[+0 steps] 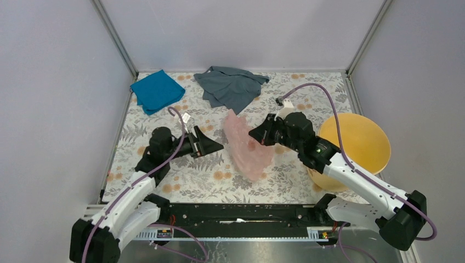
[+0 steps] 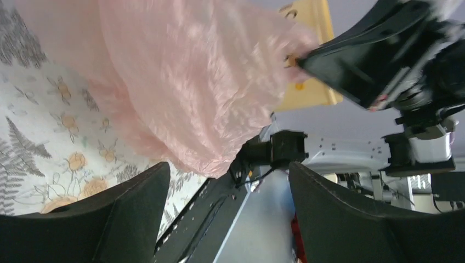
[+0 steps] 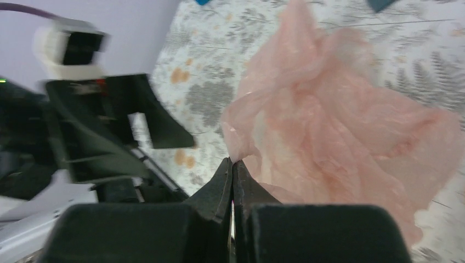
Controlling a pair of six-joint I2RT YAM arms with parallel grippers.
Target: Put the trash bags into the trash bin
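Note:
The pale pink trash bag (image 1: 248,147) is lifted off the flowered table in a crumpled hanging sheet. My right gripper (image 1: 253,134) is shut on its right edge; in the right wrist view the fingertips (image 3: 232,162) pinch a fold of the film (image 3: 340,126). My left gripper (image 1: 213,141) stands open just left of the bag, with nothing between its fingers (image 2: 137,208). From the left wrist the bag (image 2: 181,82) hangs ahead of and above the jaws. The yellow trash bin (image 1: 359,139) stands at the right edge, behind the right arm, and part of it (image 2: 310,93) shows past the bag.
A teal cloth (image 1: 157,90) and a grey cloth (image 1: 230,86) lie at the back of the table. Grey walls close in the back and both sides. The black mounting rail (image 1: 241,215) runs along the near edge.

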